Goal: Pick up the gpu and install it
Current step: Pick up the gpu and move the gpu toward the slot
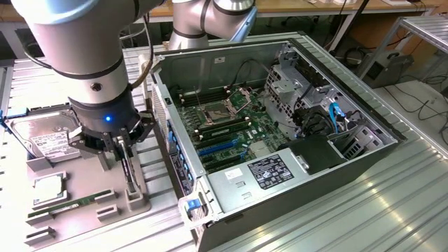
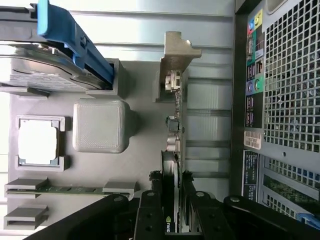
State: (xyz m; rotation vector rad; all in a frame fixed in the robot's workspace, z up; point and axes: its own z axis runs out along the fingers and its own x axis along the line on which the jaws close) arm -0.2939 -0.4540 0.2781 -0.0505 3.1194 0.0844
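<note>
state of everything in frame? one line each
gpu: on edge in its tray slot, gripped, not installed.
gripper: fingers shut on the gpu.
PC case: side open, blue card slots empty.
hard drive: standing on edge in the tray.
CPU: flat in its tray pocket.
memory stick: held in tray clips.

The worktop [image 1: 364, 210] is ribbed bare metal with a brushed sheen. The holder tray [image 2: 142, 155] on it is matt grey plastic with a fine grain. The gpu [image 2: 172, 125] has a dull silvery-beige metal end bracket [image 2: 176, 55] and a dark board edge. The gripper [image 2: 171, 176] is matt black, and the arm [image 1: 77, 47] is smooth satin silver. The hard drive [image 1: 49, 139] is shiny metal with a white paper label. The computer case [image 1: 294, 205] is flat grey sheet metal, perforated on one wall.
</note>
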